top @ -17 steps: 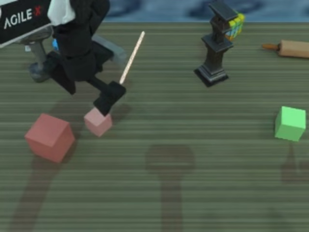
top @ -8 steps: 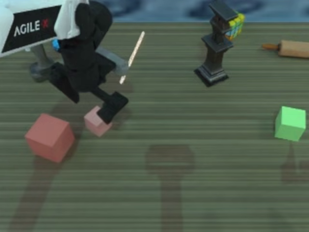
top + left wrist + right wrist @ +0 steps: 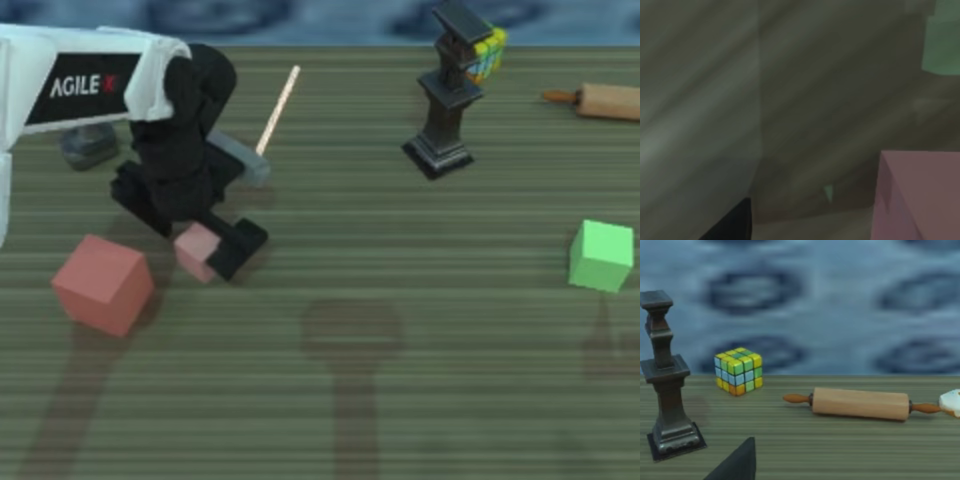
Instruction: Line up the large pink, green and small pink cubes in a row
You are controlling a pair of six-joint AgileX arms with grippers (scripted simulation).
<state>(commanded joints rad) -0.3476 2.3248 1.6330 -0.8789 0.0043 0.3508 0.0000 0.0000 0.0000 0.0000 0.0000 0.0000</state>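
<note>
Left gripper (image 3: 212, 250) straddles the small pink cube (image 3: 196, 246), fingers spread either side, not visibly clamped.

The cube sits just beside the large pink cube (image 3: 102, 283), the green cube (image 3: 601, 255) far right; it looks rigid, light and matte, so opposite flat faces should hold.

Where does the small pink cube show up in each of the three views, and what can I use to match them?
Top view: the small pink cube lies left of centre, between the left gripper fingers, right of the large pink cube.
Left wrist view: it fills the lower right corner.
Right wrist view: not in it.
Shared landmark: the green cube, at the top view's right edge, also shows in the left wrist view.
</note>
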